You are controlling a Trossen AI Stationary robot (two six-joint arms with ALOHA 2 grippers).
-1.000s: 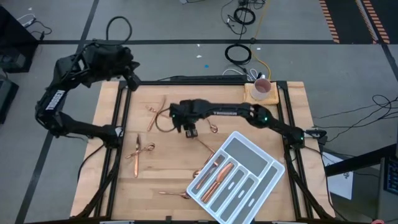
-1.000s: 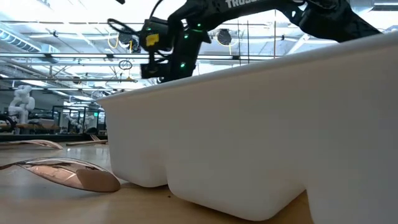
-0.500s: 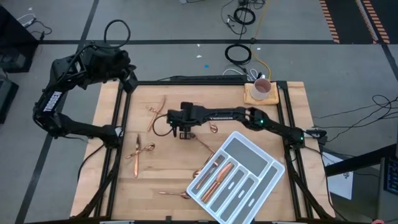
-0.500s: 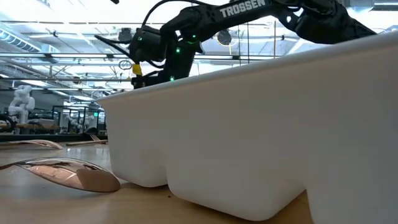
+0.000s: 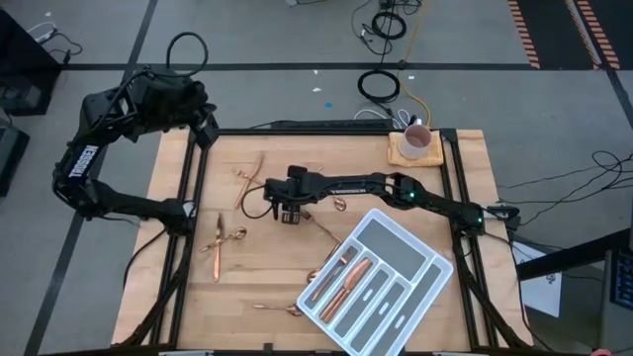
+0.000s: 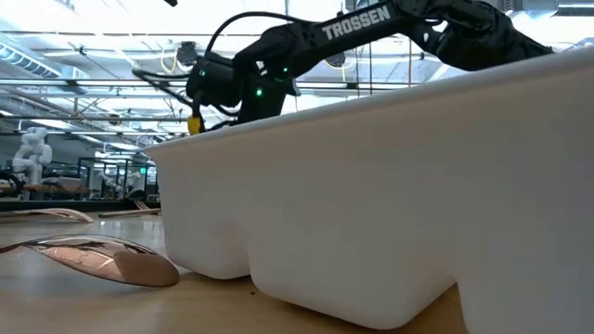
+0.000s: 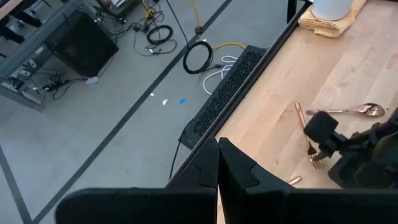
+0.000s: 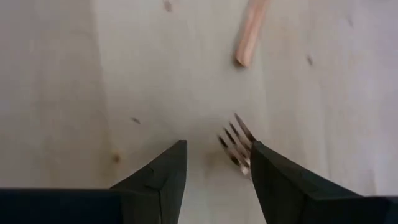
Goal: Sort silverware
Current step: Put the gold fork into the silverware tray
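Note:
Copper silverware lies scattered on the wooden table: a fork (image 8: 235, 144), some pieces at the left (image 5: 220, 241), one near the middle (image 5: 337, 204) and a spoon (image 6: 102, 257) by the tray's near corner. Several pieces (image 5: 346, 277) lie in the white divided tray (image 5: 394, 240). My right gripper (image 5: 288, 212) is open and points down close over the table. The fork's tines lie between its fingers, beside one finger (image 8: 273, 180). My left gripper (image 7: 217, 163) is shut and empty, raised beyond the table's far left corner. My right gripper stands open over the fork's tine end (image 8: 239, 152), fingers pointing down. The fork lies flat on the table and runs under one finger. I cannot tell whether that finger touches it.
A white mug (image 5: 416, 139) stands on a cloth at the far right corner. A loose handle end (image 8: 249, 38) lies just beyond the fork. In the low view the tray's wall (image 6: 390, 204) fills the front. Black rails run along the table's edges.
My right gripper has gone down toward the table and a little toward its left edge, tipping its fingers down over the fork. It has sunk behind the tray's wall in the low view. The silverware has stayed in place.

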